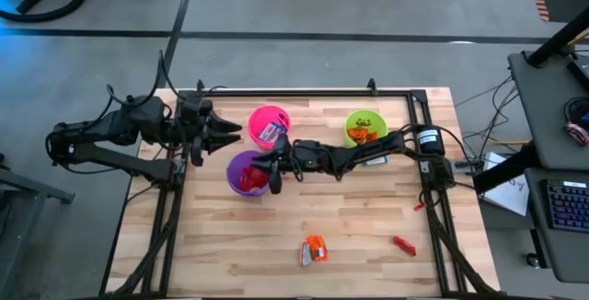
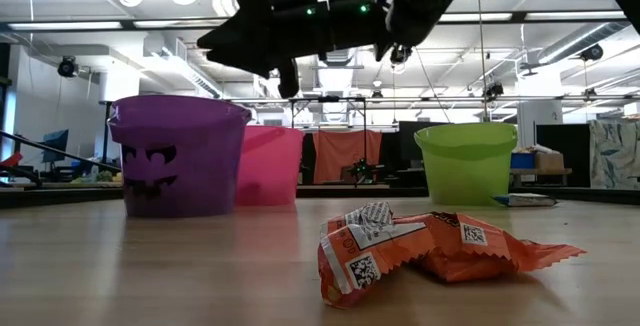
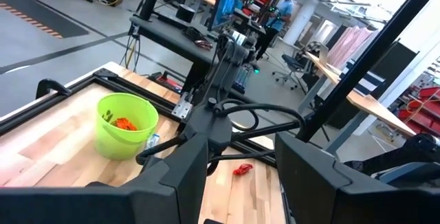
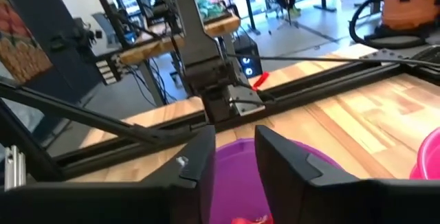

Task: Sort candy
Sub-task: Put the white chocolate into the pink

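My right gripper (image 1: 274,177) (image 4: 234,157) hangs level over the right rim of the purple cup (image 1: 245,173) (image 2: 178,156). It is open by a narrow gap with nothing between its fingers. Red candy (image 1: 250,181) (image 4: 249,220) lies inside that cup. The pink cup (image 1: 269,125) holds blue-and-white bars, and the green cup (image 1: 365,127) (image 3: 126,124) holds orange candy. Orange candies (image 1: 315,249) (image 2: 430,251) and a red one (image 1: 403,244) lie loose on the table near its front. My left gripper (image 1: 230,134) (image 3: 240,176) waits open at the table's left, above the board.
A blue-and-white bar (image 1: 375,160) (image 2: 525,200) lies on the table beside the green cup. A black metal frame (image 1: 304,94) runs around the table's far, left and right edges. The three cups stand at the back; the near half holds only the loose candies.
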